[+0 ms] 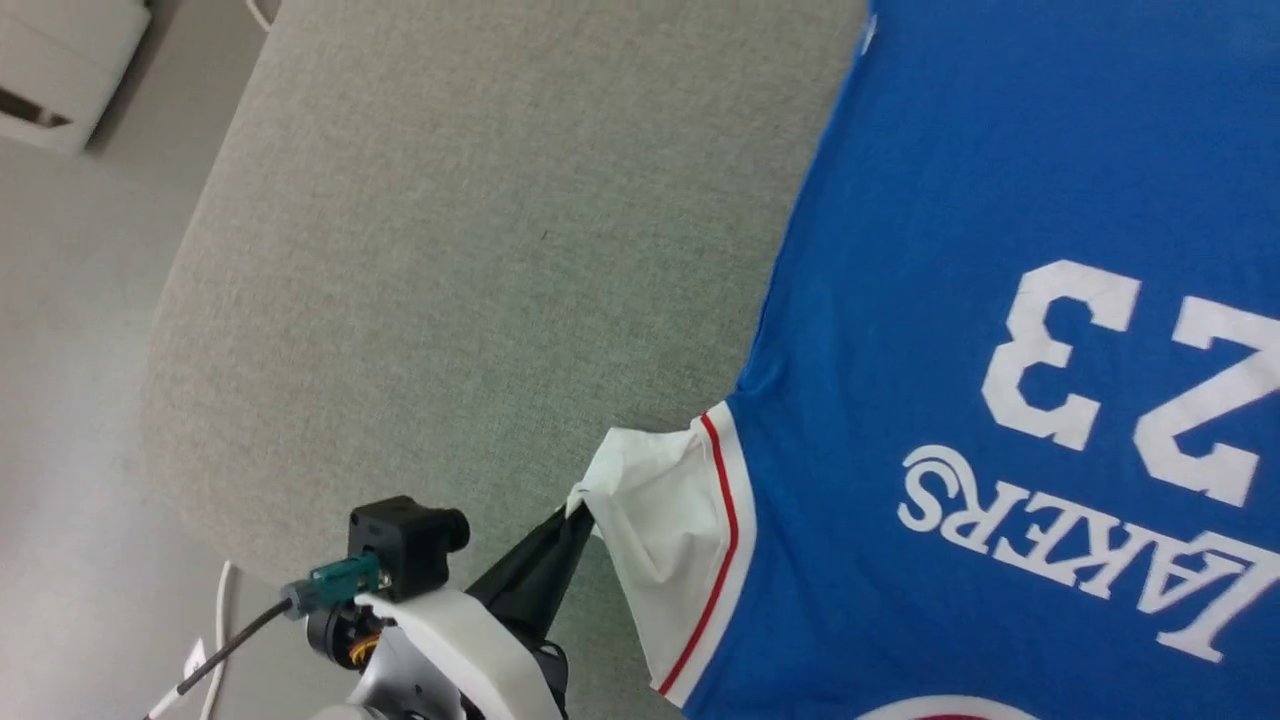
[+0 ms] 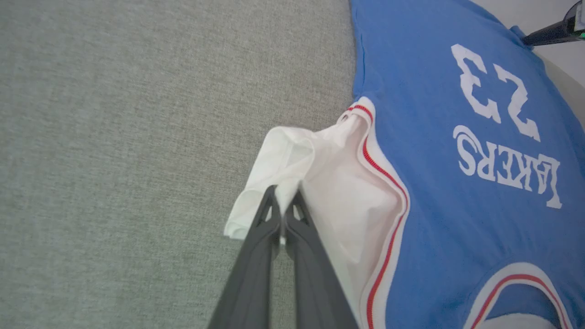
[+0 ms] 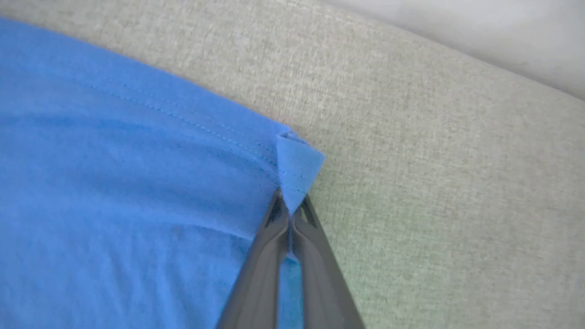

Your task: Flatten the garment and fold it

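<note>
The left gripper (image 2: 285, 195) had its jaws pinched tight on the crumpled edge of the white sleeve (image 2: 338, 183), with the cloth bunched just beyond and around the fingertips. The right gripper (image 3: 290, 208) was closed as well, nipping a folded blue hem corner (image 3: 297, 167) that poked out past its tips. Between the two grips the royal-blue LAKERS 23 jersey T-shirt (image 1: 950, 200) lay print-up on the grey woven surface (image 1: 450, 250), which spread bare on the left jaws' outer side.
</note>
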